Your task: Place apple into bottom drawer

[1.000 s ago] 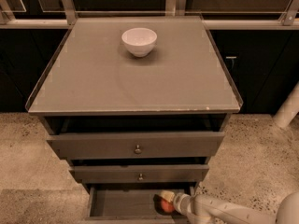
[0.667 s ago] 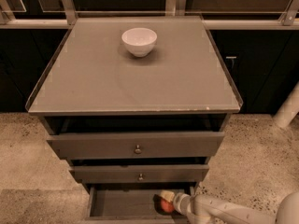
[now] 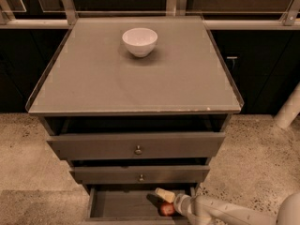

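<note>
We see the robot's cream-coloured two-finger gripper reaching from the lower right into the bottom drawer, the lowest, shallow grey-brown tray of the three-drawer cabinet, which stands pulled open. The small, round, orange-red apple sits inside that drawer near its right end, touching the gripper's tip and just below it. The gripper does not grip the apple, as its fingers are spread fully open. The pale, rounded arm runs off toward the bottom right corner.

Compared with a second ago, we find the gripper's fingers opened wider. The apple sits at the same spot in the drawer, the gripper keeps the same reach and tilt, and the drawer is pulled out just as far.

The two wider grey drawers above, each with a round metal knob, are slightly ajar. A small white ceramic bowl stands upright on the cabinet's flat grey top, toward the back. Speckled stone floor surrounds the cabinet.
</note>
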Tool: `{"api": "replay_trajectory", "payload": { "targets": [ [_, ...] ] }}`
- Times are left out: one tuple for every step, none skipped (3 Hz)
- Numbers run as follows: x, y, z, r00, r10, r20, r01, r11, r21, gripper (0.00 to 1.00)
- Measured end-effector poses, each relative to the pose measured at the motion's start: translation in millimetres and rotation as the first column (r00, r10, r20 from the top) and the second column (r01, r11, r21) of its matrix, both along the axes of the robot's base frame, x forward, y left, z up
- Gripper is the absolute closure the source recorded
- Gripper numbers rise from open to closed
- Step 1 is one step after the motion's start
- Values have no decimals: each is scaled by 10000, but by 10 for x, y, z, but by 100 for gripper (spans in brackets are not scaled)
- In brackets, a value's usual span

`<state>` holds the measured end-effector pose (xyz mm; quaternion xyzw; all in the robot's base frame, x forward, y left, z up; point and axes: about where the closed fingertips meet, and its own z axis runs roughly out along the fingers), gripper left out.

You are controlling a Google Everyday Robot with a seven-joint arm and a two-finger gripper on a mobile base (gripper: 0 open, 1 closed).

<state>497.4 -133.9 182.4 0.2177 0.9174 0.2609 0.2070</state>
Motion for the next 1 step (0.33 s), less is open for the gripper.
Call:
{"api": "replay_trajectory", "payload": {
  "targets": [
    [0,0,0,10000,0,0,0,10000,0,0]
  ]
}}
